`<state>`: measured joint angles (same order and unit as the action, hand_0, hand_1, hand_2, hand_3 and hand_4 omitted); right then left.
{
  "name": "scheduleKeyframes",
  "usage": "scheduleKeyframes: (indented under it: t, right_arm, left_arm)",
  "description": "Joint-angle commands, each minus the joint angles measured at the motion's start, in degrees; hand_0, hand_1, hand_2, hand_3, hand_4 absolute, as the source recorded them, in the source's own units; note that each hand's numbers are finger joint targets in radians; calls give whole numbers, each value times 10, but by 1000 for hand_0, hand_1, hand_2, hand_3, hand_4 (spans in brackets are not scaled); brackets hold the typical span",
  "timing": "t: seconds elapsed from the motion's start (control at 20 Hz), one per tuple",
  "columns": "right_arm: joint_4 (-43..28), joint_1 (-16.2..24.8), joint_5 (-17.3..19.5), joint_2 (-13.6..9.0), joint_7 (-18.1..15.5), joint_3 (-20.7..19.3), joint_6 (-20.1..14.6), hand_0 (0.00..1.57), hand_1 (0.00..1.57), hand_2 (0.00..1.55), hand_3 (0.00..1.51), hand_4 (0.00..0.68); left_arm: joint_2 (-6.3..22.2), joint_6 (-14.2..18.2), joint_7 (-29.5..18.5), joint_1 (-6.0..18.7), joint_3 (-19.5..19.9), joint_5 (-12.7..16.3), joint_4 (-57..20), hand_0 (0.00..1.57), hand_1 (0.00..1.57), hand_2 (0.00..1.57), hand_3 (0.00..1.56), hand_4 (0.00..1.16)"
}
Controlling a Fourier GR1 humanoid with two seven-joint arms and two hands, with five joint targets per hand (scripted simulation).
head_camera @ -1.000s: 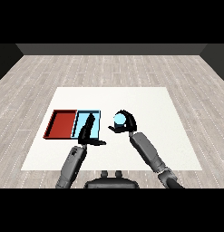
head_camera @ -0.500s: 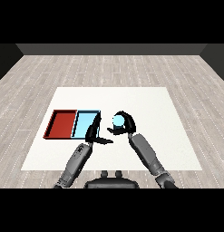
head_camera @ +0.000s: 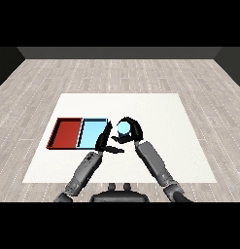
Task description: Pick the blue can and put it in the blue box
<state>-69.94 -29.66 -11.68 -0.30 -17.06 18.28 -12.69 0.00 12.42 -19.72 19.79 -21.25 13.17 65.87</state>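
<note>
The blue can [head_camera: 123, 129] is held above the table in my right hand [head_camera: 133, 130], whose fingers curl round it. It hangs just right of the light blue tray [head_camera: 92, 134], near that tray's right edge. My left hand [head_camera: 105, 141] is open, fingers straight, just left of and below the can, at the blue tray's near right corner. I cannot tell whether it touches the can.
The red tray [head_camera: 68, 133] lies against the left side of the blue tray on the white table [head_camera: 165, 116]. Both forearms come in from the lower edge.
The right hand has carried the can left toward the blue tray. The left hand has moved off the blue tray, rightward and nearer, to beside the can.
</note>
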Motion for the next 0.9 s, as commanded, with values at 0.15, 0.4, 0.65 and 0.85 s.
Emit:
scheduleKeyframes:
  t: [0.15,0.4,0.65,0.85]
  right_arm:
    - [15,29,2,2,-39,-11,47,1397,1397,1450,1411,677]
    - [-19,-1,21,3,21,-5,24,1396,1396,1431,1395,654]
    - [-11,-19,4,3,18,38,-10,1419,1419,1430,1388,651]
    - [33,-15,-24,3,-28,66,-8,1420,1420,1442,1399,617]
  left_arm:
    - [0,39,-18,40,-40,42,-49,0,0,0,0,0]
    - [0,8,-63,68,-35,69,-109,0,0,0,0,0]
    - [0,29,-38,76,-53,58,-83,0,0,0,0,0]
    - [0,58,-18,66,-77,63,-53,0,0,0,0,0]
